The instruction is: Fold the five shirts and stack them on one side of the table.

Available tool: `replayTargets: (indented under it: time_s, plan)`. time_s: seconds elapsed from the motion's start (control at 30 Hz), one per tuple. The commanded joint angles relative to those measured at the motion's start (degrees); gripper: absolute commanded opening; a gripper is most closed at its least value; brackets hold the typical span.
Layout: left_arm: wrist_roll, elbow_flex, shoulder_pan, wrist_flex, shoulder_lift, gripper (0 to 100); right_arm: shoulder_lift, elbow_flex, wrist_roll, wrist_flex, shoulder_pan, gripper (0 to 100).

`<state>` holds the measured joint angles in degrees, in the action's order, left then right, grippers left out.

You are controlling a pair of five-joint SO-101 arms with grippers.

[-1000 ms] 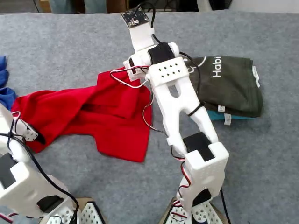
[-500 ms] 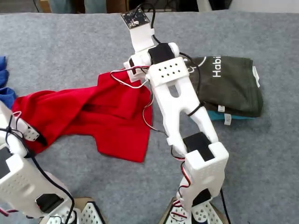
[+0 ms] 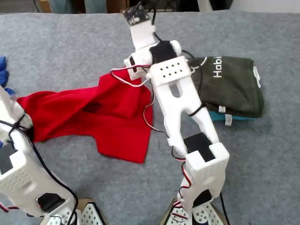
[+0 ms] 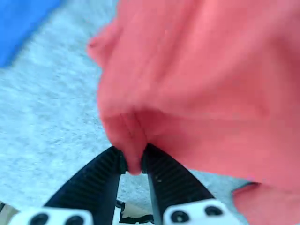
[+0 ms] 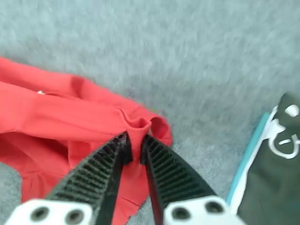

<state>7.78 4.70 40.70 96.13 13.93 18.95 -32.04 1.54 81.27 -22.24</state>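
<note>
High view, folding step in hand: red shirt (image 3: 112,112) lies rumpled mid-table, pinched at two edges.
Left gripper (image 4: 133,161) is clamped on the shirt's left end; right gripper (image 5: 135,140) is clamped on a tuck of its far edge, near the stack. Dark green shirt (image 3: 229,84) lies folded on a teal shirt (image 3: 220,116) at right; blue shirt (image 3: 3,77) waits at the left edge. Next move probably calls for both arms to carry their edges across together, cloth taut.

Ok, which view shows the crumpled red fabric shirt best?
The high view: the crumpled red fabric shirt lies spread out there, nearly whole, an arm crossing one edge. The left wrist view shows a fold pinched in the left gripper; the right wrist view, a corner in the right gripper.
</note>
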Motion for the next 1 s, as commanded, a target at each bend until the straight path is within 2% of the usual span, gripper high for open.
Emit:
replayTargets:
  time_s: [0.0, 0.1, 0.33, 0.43, 0.63, 0.97]
  plan:
    - [0.6, 19.5, 0.0, 4.9, -1.4, 3, -0.9, -12.4, -0.1, 3.6, 0.3, 1.5]
    - [0.6, 25.7, 0.0, 4.9, -6.5, 3, -0.9, -23.7, -0.1, 7.4, 0.3, 1.5]
    - [0.9, 29.1, -2.2, 4.7, -26.5, 3, -0.8, -50.7, -2.0, 11.7, 0.4, 1.5]
    - [6.6, 29.2, 1.1, 4.7, -35.0, 3, -0.9, -63.8, -6.0, 11.4, 0.4, 1.5]
    - [6.3, 29.2, 3.3, 4.7, -47.1, 3, -11.5, -59.7, -6.2, 6.1, 0.3, 1.5]
    - [4.9, 29.2, 3.4, 4.7, -56.1, 3, -25.7, -48.0, -6.0, -7.8, 0.5, 1.5]
